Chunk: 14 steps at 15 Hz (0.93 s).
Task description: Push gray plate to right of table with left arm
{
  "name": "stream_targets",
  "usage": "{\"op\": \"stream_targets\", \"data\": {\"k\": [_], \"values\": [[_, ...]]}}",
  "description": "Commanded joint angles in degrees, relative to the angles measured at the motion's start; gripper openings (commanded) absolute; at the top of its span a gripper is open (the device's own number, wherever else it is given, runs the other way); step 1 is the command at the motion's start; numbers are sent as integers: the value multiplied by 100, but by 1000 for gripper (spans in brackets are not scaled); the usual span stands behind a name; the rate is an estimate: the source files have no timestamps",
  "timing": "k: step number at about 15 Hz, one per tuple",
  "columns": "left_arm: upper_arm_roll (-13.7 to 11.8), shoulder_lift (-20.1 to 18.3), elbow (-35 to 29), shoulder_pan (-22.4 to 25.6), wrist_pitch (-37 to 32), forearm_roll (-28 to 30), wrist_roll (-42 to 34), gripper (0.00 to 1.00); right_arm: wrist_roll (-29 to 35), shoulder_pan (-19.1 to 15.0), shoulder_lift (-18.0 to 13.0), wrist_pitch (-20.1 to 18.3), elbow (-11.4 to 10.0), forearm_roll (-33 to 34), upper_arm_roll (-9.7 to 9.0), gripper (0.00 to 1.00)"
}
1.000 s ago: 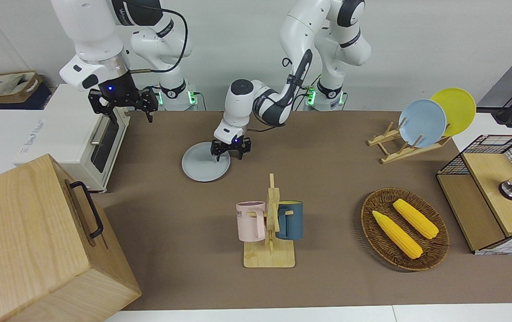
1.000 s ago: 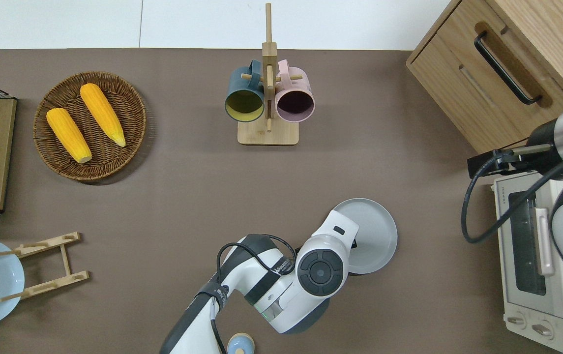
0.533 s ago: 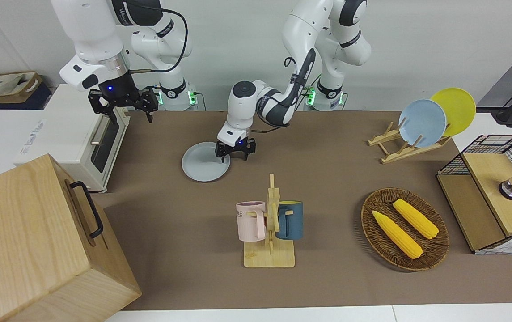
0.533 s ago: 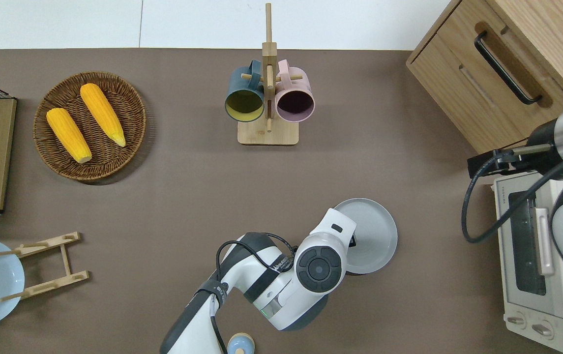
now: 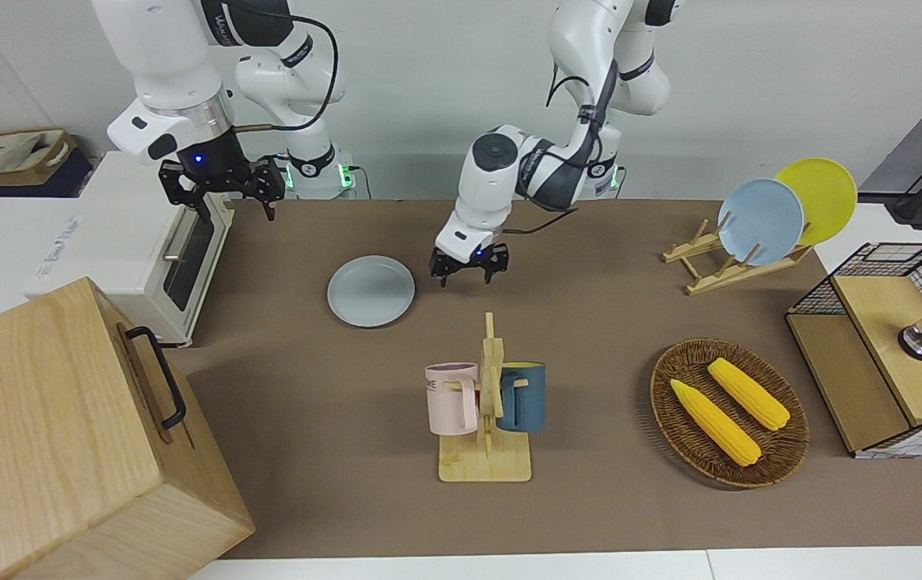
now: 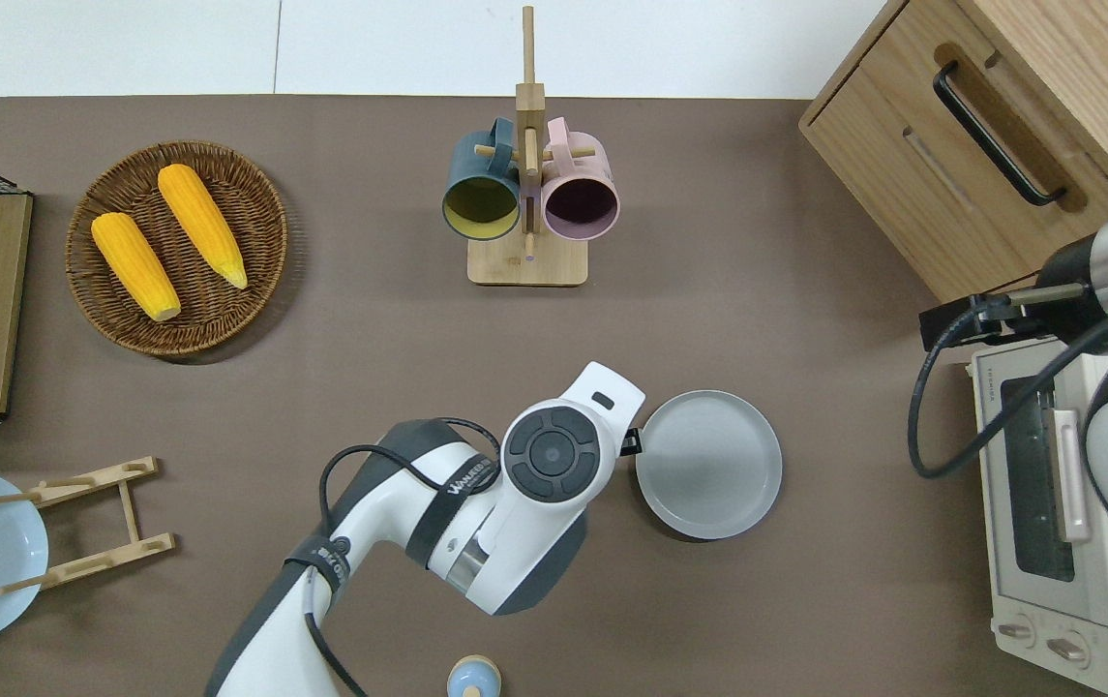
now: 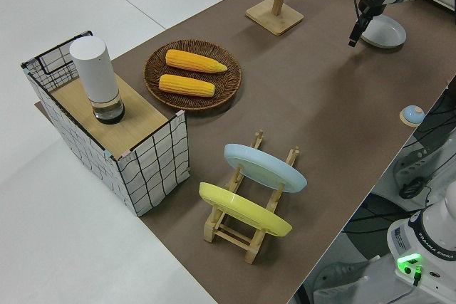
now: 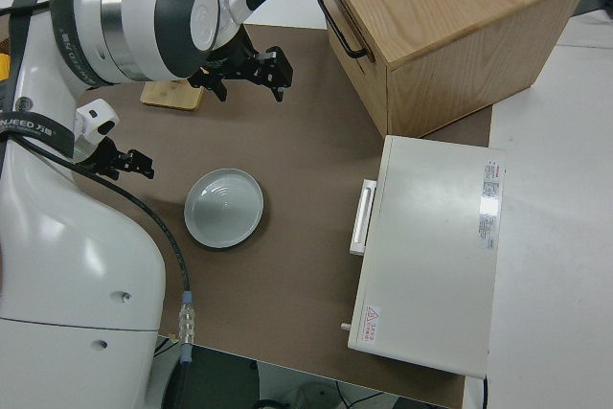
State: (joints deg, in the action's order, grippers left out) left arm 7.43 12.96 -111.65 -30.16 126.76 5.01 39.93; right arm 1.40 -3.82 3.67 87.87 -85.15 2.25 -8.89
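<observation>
The gray plate (image 5: 370, 291) lies flat on the brown table (image 5: 589, 322), between the mug rack and the robots, toward the right arm's end; it also shows in the overhead view (image 6: 708, 464) and the right side view (image 8: 223, 208). My left gripper (image 5: 467, 272) hangs just above bare table beside the plate's rim, toward the left arm's end, apart from the plate and empty. In the overhead view the wrist hides most of the left gripper (image 6: 629, 443). My right gripper (image 5: 223, 189) is parked.
A mug rack (image 5: 485, 403) with a pink and a blue mug stands farther from the robots than the plate. A toaster oven (image 5: 146, 242) and wooden cabinet (image 5: 66, 435) fill the right arm's end. A corn basket (image 5: 728, 412), plate rack (image 5: 758, 225) and wire crate (image 5: 895, 338) stand toward the left arm's end.
My left gripper has come off the gray plate, risen a little and moved toward the left arm's end. The plate has stayed where it was. The right arm has not moved.
</observation>
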Motion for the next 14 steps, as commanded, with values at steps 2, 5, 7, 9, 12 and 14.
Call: {"op": "stream_targets", "data": {"k": [2,5,7,9,12,14], "values": [[4,-688,-94,738,-862,132,-986,995,18,-4,-33,-59,8,-40,1,983],[-23,-908,-94,1160,-1153,106,-1391,993,18,-4,-33,-59,8,-40,1,983],[-23,-1049,-77,1459,-1275,44,-1619,995,18,-4,-33,-59,8,-40,1,983],[-23,-1207,-41,1784,-1635,18,-2172,993,18,-4,-34,-59,8,-40,1,983],[-14,-1383,-15,2188,-1899,-210,-2647,993,18,-4,-33,-59,8,-40,1,983],[-23,-1488,72,2452,-2101,-377,-3129,993,18,-4,-33,-59,8,-40,1,983]]}}
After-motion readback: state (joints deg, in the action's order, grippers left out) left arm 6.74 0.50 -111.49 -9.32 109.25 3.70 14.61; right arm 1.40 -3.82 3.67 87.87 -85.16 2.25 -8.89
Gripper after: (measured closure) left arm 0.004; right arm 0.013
